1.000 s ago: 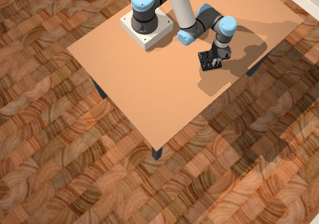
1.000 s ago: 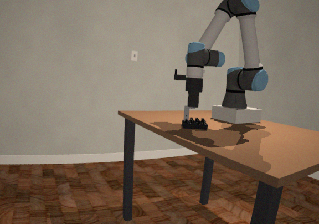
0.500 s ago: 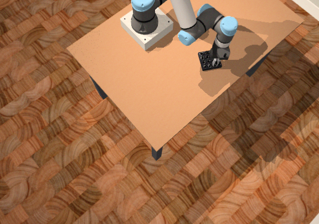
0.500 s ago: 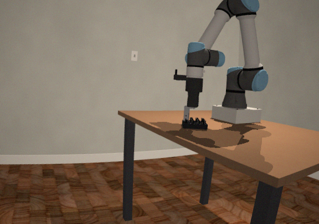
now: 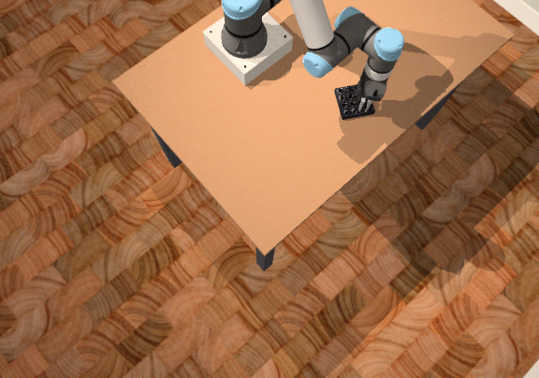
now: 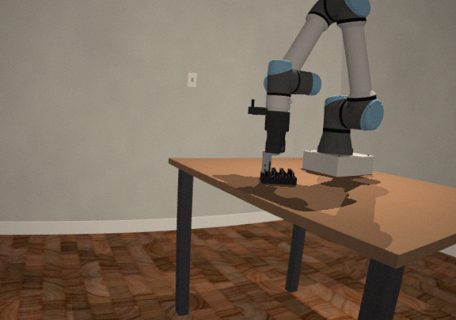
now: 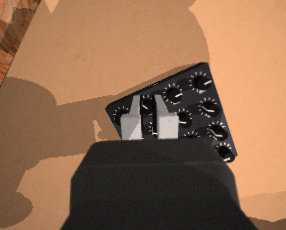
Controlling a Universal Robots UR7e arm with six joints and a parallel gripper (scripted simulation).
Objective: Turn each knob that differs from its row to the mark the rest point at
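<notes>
Evidently the tabletop (image 5: 262, 156) (image 6: 419, 211) (image 7: 250, 40) carries the knob box (image 5: 344, 114) (image 6: 279, 180) (image 7: 194, 101); the end effector (image 5: 365, 109) (image 6: 265, 171) (image 7: 147, 106) narrowly straddles one knob (image 7: 146, 106), pinched or not I can't tell. Best twist it about its own axis, sparing neighbours.
</notes>
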